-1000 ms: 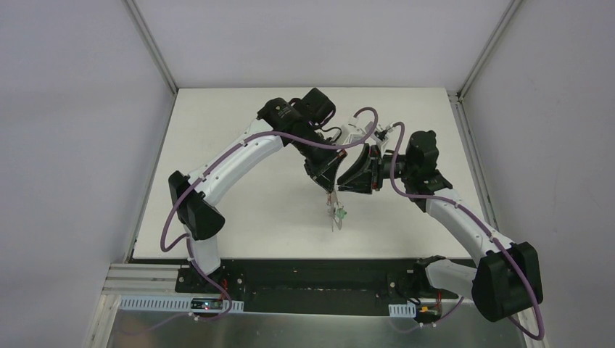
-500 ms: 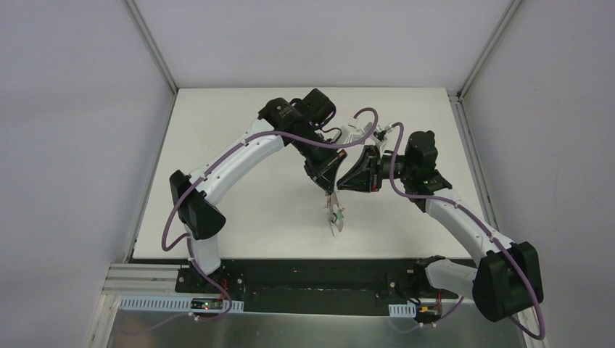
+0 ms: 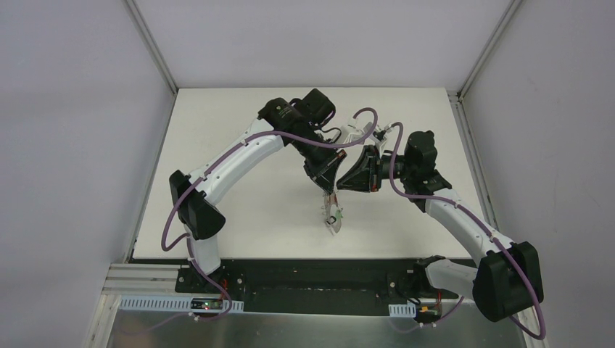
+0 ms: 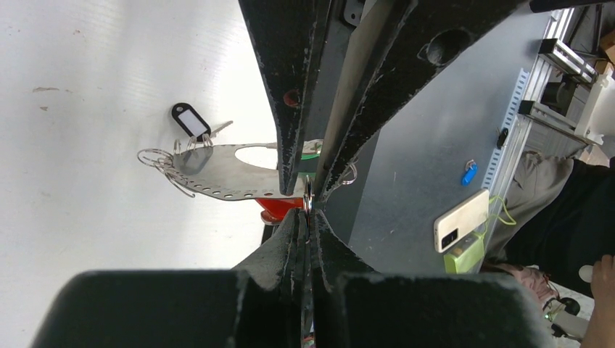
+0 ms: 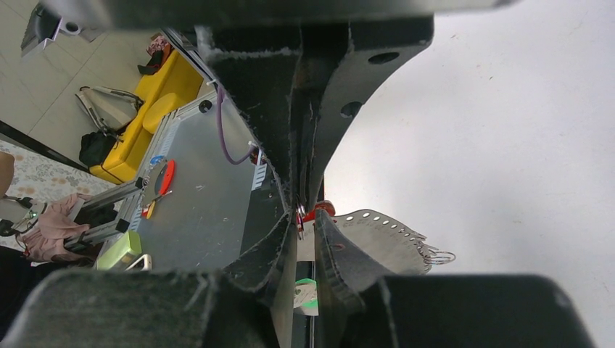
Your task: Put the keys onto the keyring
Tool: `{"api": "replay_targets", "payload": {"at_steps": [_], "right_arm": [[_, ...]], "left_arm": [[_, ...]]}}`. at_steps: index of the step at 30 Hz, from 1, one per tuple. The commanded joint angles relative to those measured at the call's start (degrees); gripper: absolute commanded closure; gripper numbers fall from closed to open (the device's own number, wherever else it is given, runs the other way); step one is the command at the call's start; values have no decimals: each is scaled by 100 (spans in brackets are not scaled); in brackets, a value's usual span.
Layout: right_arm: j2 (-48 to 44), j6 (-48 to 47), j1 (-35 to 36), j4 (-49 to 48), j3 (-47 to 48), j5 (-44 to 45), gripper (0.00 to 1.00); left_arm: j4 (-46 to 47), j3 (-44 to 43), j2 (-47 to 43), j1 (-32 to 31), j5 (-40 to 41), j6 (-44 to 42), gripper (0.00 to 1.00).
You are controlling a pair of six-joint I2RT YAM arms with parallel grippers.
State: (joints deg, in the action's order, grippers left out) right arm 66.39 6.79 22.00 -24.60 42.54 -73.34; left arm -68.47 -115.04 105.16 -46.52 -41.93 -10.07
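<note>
The right gripper (image 5: pixel 304 225), a pair of matte black wedges, has just pinched in; its jaws have drawn down to a slim gap and it has stayed in place beside the left gripper (image 4: pixel 304 221). Whether it actually bites the tiny wire ring (image 4: pixel 308 205) at the left gripper's tips, I cannot tell. The flat silver metal keyring (image 4: pixel 217 174) has swung a touch, showing more face from above; to my eye, a ring is being worked and the job is partway.

Materials, big to small:
- The smooth white table (image 3: pixel 254 217) lies well below the left gripper.
- The left gripper itself is scuffed black plastic, clamped fully shut, apparently on the keyring's edge; the keyring hangs from it, clear of the table.
- That keyring is thin, stiff, polished sheet; small round holes dot its curved rim.
- A glossy black plastic tag (image 4: pixel 190 119) with a white label sits at the end farthest from the left gripper.
- A red plastic key head (image 5: pixel 321 210) sits just beside its tips.
- A green plastic tag (image 5: pixel 307 299) is near.
- Springy coiled split rings (image 4: pixel 156 157) are farthest out.
</note>
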Motion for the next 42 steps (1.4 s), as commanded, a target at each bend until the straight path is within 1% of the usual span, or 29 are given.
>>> {"api": "replay_targets", "payload": {"at_steps": [1, 3, 6, 16, 32, 42], "right_arm": [[3, -3, 89, -236, 234, -116, 84], [-18, 244, 45, -520, 146, -95, 84], [-21, 475, -5, -843, 82, -71, 84], [-8, 785, -116, -1270, -44, -105, 81], [102, 745, -200, -1275, -95, -115, 78], [90, 745, -178, -1284, -111, -224, 75]], "left_arm": [[497, 181, -342, -58, -224, -8, 100], [650, 302, -435, -52, -199, 13, 100], [618, 293, -442, -38, -225, 5, 100], [755, 456, -563, 34, -294, 46, 100], [912, 688, -782, 89, -397, 98, 100], [967, 630, -751, 113, -275, 179, 100]]}}
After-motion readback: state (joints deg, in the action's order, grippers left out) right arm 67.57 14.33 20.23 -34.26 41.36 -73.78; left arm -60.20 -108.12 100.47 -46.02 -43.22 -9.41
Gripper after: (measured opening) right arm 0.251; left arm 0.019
